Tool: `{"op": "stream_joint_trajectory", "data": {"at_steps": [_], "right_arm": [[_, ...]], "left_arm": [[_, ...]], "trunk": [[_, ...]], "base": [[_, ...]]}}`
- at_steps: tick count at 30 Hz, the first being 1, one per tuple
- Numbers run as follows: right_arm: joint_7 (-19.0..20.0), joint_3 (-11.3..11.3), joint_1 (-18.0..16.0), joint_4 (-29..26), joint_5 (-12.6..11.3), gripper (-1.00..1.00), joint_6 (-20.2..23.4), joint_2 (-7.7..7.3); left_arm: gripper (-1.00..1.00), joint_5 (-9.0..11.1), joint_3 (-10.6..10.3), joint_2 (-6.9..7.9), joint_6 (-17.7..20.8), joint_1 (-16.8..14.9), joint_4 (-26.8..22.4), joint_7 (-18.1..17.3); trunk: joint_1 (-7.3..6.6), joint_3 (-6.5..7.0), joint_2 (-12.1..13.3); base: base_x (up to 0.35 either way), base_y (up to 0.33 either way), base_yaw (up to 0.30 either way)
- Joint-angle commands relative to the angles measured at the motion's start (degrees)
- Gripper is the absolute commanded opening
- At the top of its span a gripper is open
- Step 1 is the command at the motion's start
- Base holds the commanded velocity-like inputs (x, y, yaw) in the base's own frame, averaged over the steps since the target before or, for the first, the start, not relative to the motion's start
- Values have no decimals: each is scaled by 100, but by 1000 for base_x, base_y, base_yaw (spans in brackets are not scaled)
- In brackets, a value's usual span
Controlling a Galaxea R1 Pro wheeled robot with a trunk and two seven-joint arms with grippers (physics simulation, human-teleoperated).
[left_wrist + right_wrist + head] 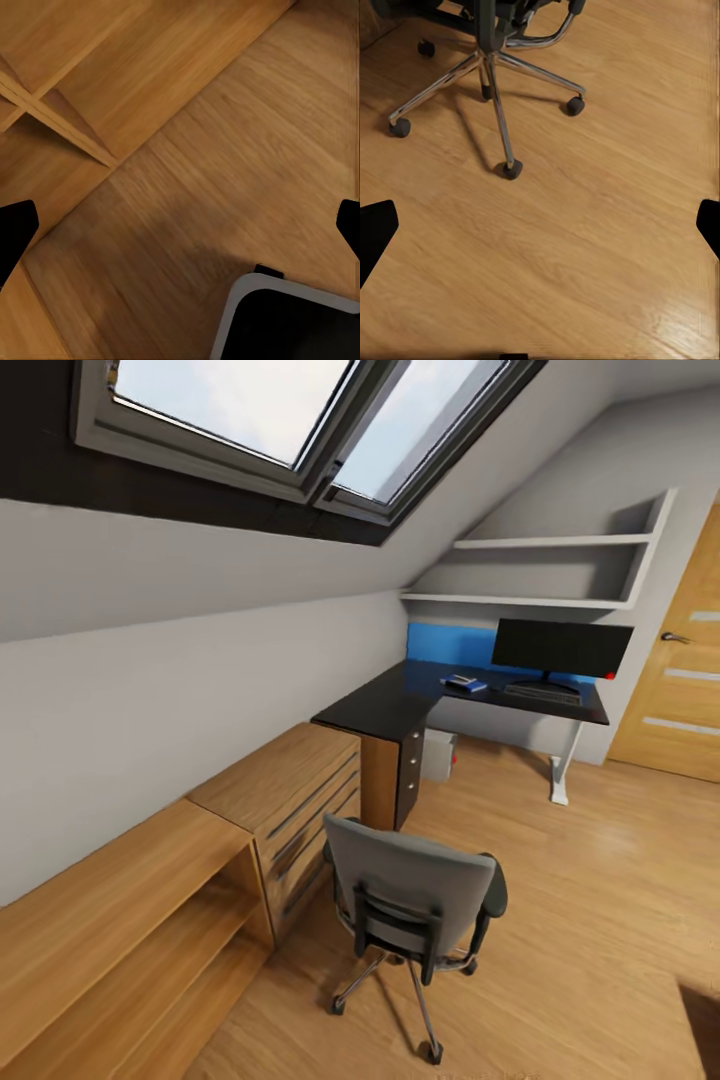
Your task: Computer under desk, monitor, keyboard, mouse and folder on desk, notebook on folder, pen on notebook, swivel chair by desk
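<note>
Room: attic bedroom, sloped grey-white walls, black-framed skylights [300,420] overhead, light wood plank floor [600,900].
Desk: big L-shaped desk w/ black top [395,705], white leg, blue back panel, black drawers; sits in far corner under white wall shelves [560,570].
Monitor: wide flat black screen [562,648] upright on desk, red dot at lower corner; stand base mostly hidden behind keyboard.
Keyboard: slim dark-grey keyboard [542,694] on desk just in front of monitor; keys too small to make out.
Folder stack: bright-blue flat folder [465,683] on desk, beside keyboard on its skylight side; sth small & lighter on top, prob. the notebook, too blurry to tell. Mouse and pen: can't pick out at this range.
Computer: boxy light-grey tower [438,756] on floor under desk, red dot on its end face, partly hidden by drawer unit.
Chair: grey-fabric swivel chair w/ black armrests [415,895], back toward us, well apart from desk, next to light wooden low cabinets [270,800]. Seat surface hidden by backrest. Chrome five-spoke base & castors [495,90] seen from right wrist cam, upper part cut off.
Left gripper [180,225]: released, dark fingertips at frame edges, wide apart, over floor & cabinet corner; grey-rimmed dark shape at edge, can't ID.
Right gripper [540,225]: released, fingertips spread, nothing between, over bare floor near chair base.
</note>
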Motion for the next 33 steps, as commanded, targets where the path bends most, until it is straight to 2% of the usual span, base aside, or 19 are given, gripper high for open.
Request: {"op": "stream_joint_trajectory", "data": {"at_steps": [1, 33], "right_arm": [[-5, 51, -8, 14, -48, 100, -22, 1], [-6, 53, -8, 14, -56, 100, -22, 1]], "left_arm": [[100, 39, -50, 2, -5, 3, -13, 33], [100, 36, -58, 2, -4, 3, -13, 28]], "trunk": [[2, -8, -7], [2, -8, -7]], "base": [[0, 10, -300], [0, 1, -300]]}}
